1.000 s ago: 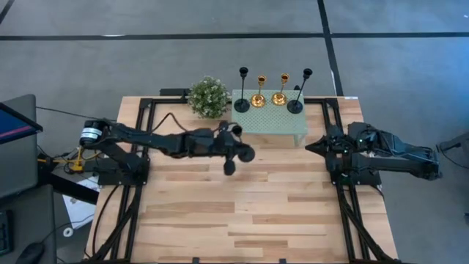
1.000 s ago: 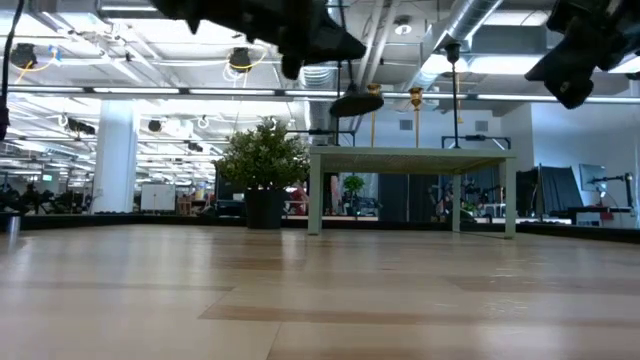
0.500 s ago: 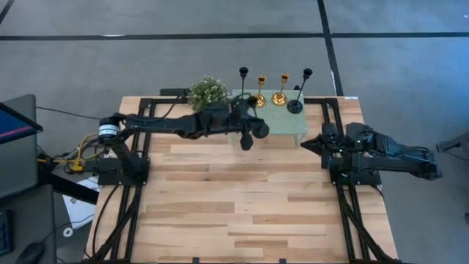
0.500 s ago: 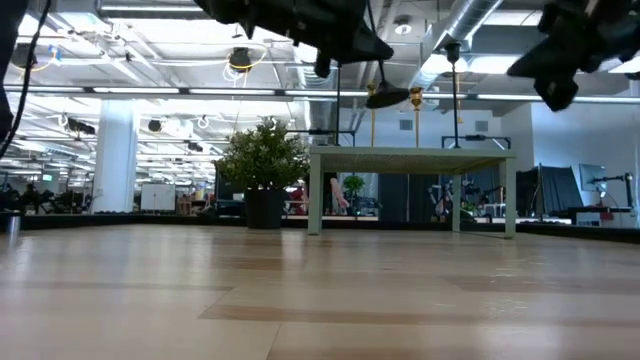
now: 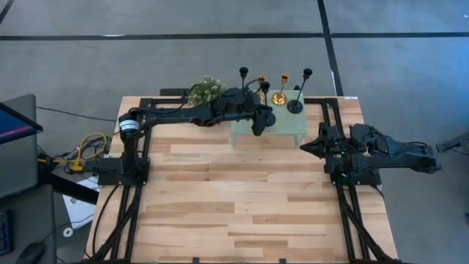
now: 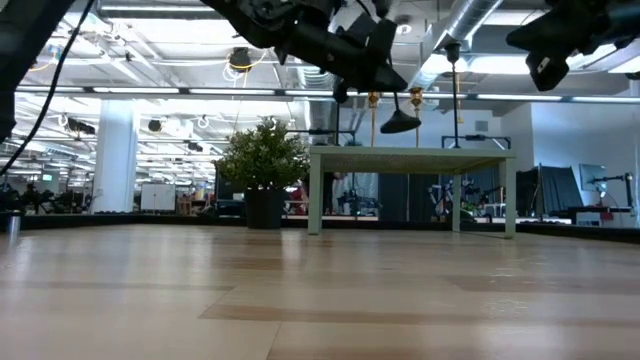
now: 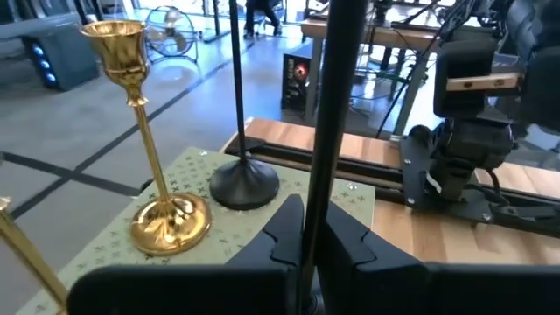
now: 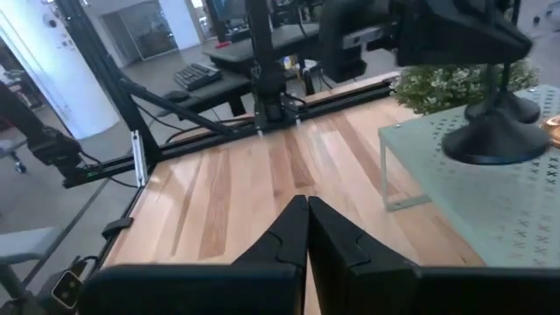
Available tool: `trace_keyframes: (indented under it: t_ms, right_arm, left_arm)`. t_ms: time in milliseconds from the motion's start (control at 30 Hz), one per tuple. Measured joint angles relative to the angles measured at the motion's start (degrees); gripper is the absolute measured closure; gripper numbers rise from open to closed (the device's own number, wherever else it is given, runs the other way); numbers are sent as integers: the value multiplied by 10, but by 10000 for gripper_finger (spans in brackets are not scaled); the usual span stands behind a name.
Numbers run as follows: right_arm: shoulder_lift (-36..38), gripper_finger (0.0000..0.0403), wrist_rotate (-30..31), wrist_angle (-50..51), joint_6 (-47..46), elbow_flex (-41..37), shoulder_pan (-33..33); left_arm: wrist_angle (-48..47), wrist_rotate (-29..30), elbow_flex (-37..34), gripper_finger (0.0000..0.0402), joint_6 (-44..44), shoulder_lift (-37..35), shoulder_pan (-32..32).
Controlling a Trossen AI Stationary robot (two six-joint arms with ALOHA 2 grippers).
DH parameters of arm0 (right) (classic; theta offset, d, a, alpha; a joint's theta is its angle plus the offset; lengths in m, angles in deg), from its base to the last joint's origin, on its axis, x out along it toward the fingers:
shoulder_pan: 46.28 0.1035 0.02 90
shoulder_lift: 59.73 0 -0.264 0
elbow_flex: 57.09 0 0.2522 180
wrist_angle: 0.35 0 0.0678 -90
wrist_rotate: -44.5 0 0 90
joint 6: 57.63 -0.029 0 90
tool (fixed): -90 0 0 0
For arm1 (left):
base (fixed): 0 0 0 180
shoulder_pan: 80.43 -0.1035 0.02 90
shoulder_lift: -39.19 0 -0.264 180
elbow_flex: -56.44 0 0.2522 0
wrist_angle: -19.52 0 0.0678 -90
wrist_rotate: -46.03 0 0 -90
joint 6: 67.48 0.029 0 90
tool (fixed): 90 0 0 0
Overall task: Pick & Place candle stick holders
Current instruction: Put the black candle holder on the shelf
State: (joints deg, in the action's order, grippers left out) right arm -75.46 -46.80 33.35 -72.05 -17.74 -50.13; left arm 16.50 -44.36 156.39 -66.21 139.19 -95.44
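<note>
My left gripper (image 5: 258, 117) is over the near left part of the mint-green perforated stand (image 5: 289, 126), shut on a tall black candle stick holder (image 7: 331, 105). That holder's round base (image 6: 400, 124) hangs just above the stand top. On the stand are two gold holders (image 5: 279, 95) (image 7: 144, 140) resting on their round feet. Two more black holders (image 5: 296, 105) (image 5: 242, 73) stand there on disc bases. My right gripper (image 5: 308, 147) is shut with nothing in it, off the stand's right end near the table's right side. My left gripper pinches the black holder's thin stem (image 7: 308, 229) between its two fingers, which come in level from the table's left and lie across the stem. The holder stands about upright in the hold. Its base disc (image 6: 400, 124) hangs below the fingers, clear of the stand.
A leafy green plant ball (image 5: 205, 89) sits at the stand's left end, under my left arm. The wooden table (image 5: 242, 205) spreads out bare in front of the stand. Black frame rails (image 5: 344, 191) run along both sides.
My left gripper has carried the black holder up a little and toward the table's far right. It went from over the bare table in front of the stand to above the stand's near left part. The holder has stayed upright in the hold. My right gripper has tipped up slightly.
</note>
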Motion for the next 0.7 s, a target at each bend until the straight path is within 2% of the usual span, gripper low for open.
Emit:
trace_keyframes:
  t_ms: [167,333,700]
  right_arm:
    - [0,403,3,0,0,0,4]
    - [0,403,3,0,0,0,4]
    - [0,403,3,1,0,0,4]
  left_arm:
    - [-10,-29,36,389,-2,28,-8]
    - [-42,-31,76,389,2,48,-8]
    - [-85,-12,80,389,32,50,-8]
